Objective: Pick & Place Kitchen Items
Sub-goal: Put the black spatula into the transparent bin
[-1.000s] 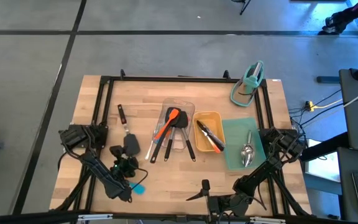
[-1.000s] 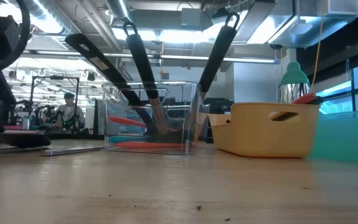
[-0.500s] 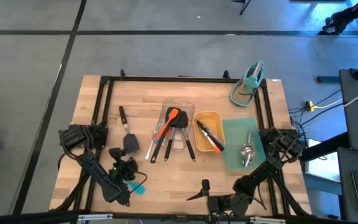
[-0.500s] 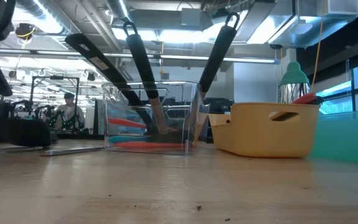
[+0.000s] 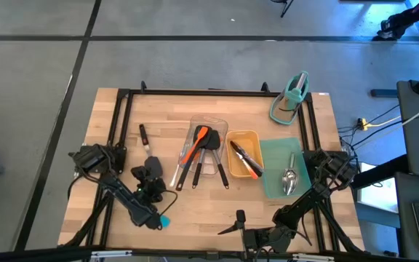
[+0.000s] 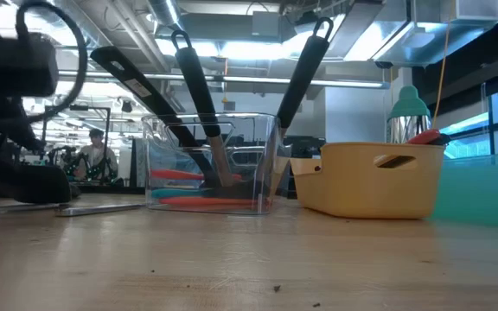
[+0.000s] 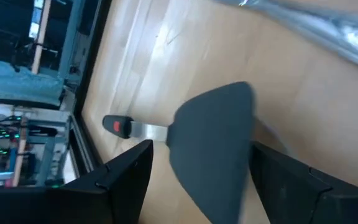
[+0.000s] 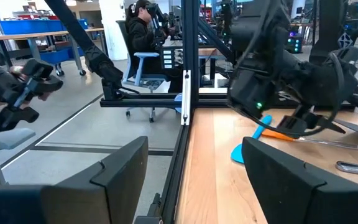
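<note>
Item 1, table (image 5: 217,211): I see bare wood along the near edge and down the left side; a black frame rail (image 5: 116,138) runs just inside the left edge, another inside the right edge.

Item 2, left gripper (image 5: 151,175): I have it low over the head of the black solid turner (image 5: 146,149), which lies flat on the wood left of the trays, handle pointing to the far edge. In the left wrist view its two fingers (image 7: 126,180) stand apart on either side of the turner head (image 7: 213,146), clasping nothing.

Item 3, blue spatula (image 5: 164,219): flat on the table near the front edge, partly under the left arm.

Item 4, clear tray (image 5: 222,125): centre of table; holds an orange spatula (image 5: 195,149) and black utensils whose handles lean out over its near rim.

Item 5, yellow tray (image 5: 257,138): touching the clear tray's right side; holds separate utensils, one with a black handle and one with an orange-red handle.

Item 6, teal mat (image 5: 271,156): right of the yellow tray; a steel spoon (image 5: 289,178) lies on it.

Item 7, teal stand (image 5: 291,98): far right corner.

Item 8, right gripper (image 8: 191,180): parked at the near right edge, fingers apart, empty
</note>
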You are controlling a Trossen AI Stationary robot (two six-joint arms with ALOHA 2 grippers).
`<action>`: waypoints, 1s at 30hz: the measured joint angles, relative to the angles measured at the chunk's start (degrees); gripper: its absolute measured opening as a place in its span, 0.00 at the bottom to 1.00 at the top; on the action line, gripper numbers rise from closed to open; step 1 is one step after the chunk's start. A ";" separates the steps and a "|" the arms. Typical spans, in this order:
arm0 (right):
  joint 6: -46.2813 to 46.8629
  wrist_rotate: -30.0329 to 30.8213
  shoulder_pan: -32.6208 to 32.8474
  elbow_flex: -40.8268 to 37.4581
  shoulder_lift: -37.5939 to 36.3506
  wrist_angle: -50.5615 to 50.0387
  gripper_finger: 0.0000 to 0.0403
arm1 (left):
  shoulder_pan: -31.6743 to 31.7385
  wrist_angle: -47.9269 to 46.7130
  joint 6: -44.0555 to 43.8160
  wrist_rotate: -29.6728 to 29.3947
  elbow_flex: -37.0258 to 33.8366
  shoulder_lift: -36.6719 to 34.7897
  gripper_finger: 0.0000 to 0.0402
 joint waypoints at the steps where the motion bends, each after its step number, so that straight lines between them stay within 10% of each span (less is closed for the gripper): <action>1: 0.01 0.00 0.00 0.00 0.00 0.00 0.65 | 0.36 0.14 0.31 0.00 -0.50 0.00 0.64; 14: 0.01 0.00 -0.02 0.00 0.00 0.00 0.65 | 3.05 3.86 1.15 -0.57 -5.62 -0.34 0.57; 25: 0.01 -0.02 -0.02 0.00 0.00 0.00 0.65 | 3.33 4.92 1.07 2.67 -6.47 -1.49 0.05; 30: 0.01 -0.02 -0.02 0.00 0.00 0.00 0.65 | 2.54 0.03 -0.10 2.45 -5.19 -2.10 0.02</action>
